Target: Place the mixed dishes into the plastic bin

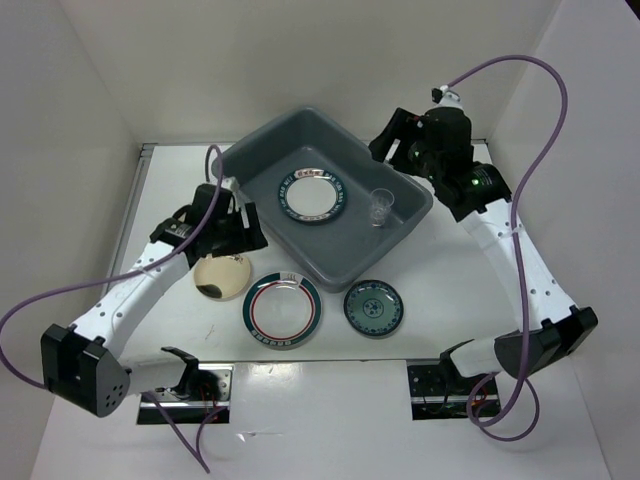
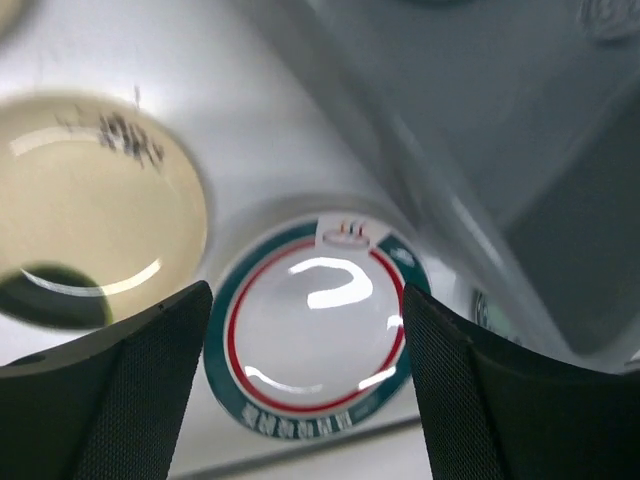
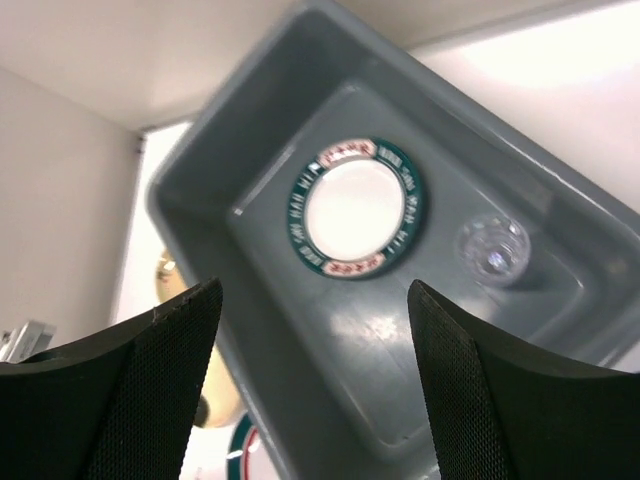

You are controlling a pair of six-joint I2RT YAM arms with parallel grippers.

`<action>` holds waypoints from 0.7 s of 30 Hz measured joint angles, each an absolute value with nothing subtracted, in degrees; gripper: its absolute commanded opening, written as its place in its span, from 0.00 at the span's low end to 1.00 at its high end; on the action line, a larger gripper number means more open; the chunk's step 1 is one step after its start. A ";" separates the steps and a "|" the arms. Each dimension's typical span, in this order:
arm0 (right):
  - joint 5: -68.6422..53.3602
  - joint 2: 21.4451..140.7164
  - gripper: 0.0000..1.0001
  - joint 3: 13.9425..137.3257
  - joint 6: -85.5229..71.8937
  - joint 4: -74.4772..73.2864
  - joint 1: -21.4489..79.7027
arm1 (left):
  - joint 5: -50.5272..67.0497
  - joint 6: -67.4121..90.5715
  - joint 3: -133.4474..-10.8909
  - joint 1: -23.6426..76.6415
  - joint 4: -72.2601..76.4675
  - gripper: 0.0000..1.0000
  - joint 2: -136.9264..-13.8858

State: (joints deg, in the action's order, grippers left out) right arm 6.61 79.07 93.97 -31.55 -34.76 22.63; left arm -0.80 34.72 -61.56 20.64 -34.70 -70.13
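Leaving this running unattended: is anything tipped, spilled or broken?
Nothing stands out. The clear cup stands upright in the grey bin beside a plate; the cream, red-rimmed and teal plates lie flat on the table. The bin merely sits angled to the table's edges.

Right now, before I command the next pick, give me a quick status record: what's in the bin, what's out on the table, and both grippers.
bin: dark grey tub, far middle of the table
inside bin: dark-patterned-rim plate lying flat; clear cup upright, apart from it
on table: gold-cream plate, red-and-green-rim plate, small teal plate, in a row on the near side of the bin
left gripper: open, empty, red-and-green-rim plate framed between its fingers
right gripper: open, empty, above the bin
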 measured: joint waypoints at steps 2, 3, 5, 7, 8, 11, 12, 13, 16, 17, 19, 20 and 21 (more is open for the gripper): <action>7.27 79.26 0.80 92.36 -31.40 -35.29 22.61 | 0.49 36.47 -59.07 20.64 -36.56 0.82 -68.77; 7.55 79.55 0.80 91.46 -31.40 -35.79 22.63 | 1.19 37.28 -57.71 20.67 -37.45 0.80 -67.96; 8.03 80.05 0.80 90.08 -31.42 -36.84 22.63 | 2.42 38.65 -55.48 20.64 -39.66 0.79 -66.76; 8.29 80.23 0.80 89.23 -31.42 -37.67 22.61 | 3.92 39.88 -53.08 20.64 -40.93 0.78 -65.80; 8.40 80.23 0.80 88.95 -31.42 -37.93 22.63 | 4.69 40.80 -51.59 20.64 -41.23 0.78 -65.32; 8.56 80.20 0.82 88.79 -31.44 -38.37 22.63 | 6.26 42.30 -48.03 20.64 -43.97 0.77 -64.51; 8.64 80.20 0.82 88.75 -31.46 -38.48 22.63 | 6.68 42.74 -47.37 20.64 -44.45 0.77 -64.49; 8.67 80.20 0.82 88.71 -31.46 -38.65 22.63 | 7.18 43.57 -46.70 20.64 -44.66 0.77 -64.47; 8.80 80.20 0.82 88.60 -31.48 -39.07 22.63 | 8.45 45.34 -44.27 20.69 -44.66 0.78 -63.81; 8.88 80.20 0.82 88.58 -31.44 -39.33 22.63 | 8.75 45.89 -43.46 20.78 -44.86 0.78 -63.44; 9.08 80.20 0.82 88.58 -31.42 -39.86 22.59 | 9.15 47.35 -42.48 21.19 -44.99 0.78 -62.76; 9.17 80.20 0.82 88.58 -31.42 -40.12 22.46 | 9.30 48.38 -42.09 21.52 -44.77 0.78 -62.41; 9.21 80.20 0.82 88.58 -31.40 -40.32 22.46 | 9.28 48.93 -41.69 21.98 -44.56 0.78 -62.13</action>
State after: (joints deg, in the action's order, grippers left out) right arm 9.21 80.20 88.58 -31.40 -40.32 22.46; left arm 9.28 48.93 -41.69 21.98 -44.56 -62.13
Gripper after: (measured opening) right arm 0.813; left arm 0.784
